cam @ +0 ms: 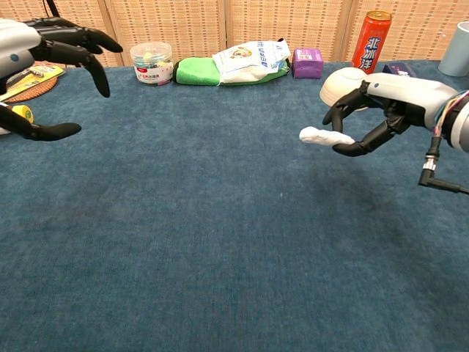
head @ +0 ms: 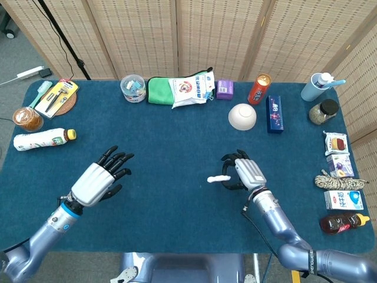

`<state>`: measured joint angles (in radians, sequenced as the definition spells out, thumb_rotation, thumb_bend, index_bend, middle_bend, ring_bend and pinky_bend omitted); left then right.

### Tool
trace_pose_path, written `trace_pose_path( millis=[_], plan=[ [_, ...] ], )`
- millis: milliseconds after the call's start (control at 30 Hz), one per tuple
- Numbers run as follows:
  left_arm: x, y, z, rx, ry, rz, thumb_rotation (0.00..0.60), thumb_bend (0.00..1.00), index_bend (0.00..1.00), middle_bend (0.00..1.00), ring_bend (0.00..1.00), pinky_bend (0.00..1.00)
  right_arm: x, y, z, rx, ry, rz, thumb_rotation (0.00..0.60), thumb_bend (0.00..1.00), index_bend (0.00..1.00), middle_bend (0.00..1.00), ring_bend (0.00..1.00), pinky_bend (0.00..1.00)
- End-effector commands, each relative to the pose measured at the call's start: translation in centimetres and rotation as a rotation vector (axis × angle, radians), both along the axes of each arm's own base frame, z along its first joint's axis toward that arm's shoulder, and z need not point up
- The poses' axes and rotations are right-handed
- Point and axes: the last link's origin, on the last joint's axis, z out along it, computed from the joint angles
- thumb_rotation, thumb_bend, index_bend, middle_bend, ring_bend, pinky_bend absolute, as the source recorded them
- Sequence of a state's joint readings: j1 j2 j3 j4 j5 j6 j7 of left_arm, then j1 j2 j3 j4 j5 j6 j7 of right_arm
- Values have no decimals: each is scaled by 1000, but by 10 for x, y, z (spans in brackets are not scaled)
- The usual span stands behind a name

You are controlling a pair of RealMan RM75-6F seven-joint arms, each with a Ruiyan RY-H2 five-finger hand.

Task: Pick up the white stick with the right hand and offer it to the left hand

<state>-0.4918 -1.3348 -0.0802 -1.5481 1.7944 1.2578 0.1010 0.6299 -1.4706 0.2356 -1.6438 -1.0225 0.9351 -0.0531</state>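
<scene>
My right hand holds the white stick lifted off the blue table, the stick lying roughly level with its free end pointing left. My left hand hovers over the left middle of the table, fingers spread and empty. A wide gap of table separates the two hands.
Along the far edge stand a plastic tub, a green pouch with a white bag, a purple box, a red can, a white bowl and a dark blue box. Bottles and packets line both side edges.
</scene>
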Motion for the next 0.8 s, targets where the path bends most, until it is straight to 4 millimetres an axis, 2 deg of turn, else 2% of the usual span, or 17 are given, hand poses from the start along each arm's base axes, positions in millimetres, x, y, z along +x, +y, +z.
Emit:
trace_pose_path(
  millis=[33,467,800],
  plan=[
    [12,5,-13,-17,-4,-39,600,287,392,145,136,72,8,0,-5,12,-18,-5,600,469,675,265,190,0],
    [51,21,-52,-50,-31,-110,600,287,423,145,118,72,36,-1,-16,36,-84,-15,600,469,675,265,190,0],
    [70,24,-72,-67,-30,-136,600,288,429,145,102,72,49,-2,-20,40,-96,1,600,469,675,265,190,0]
  ],
)
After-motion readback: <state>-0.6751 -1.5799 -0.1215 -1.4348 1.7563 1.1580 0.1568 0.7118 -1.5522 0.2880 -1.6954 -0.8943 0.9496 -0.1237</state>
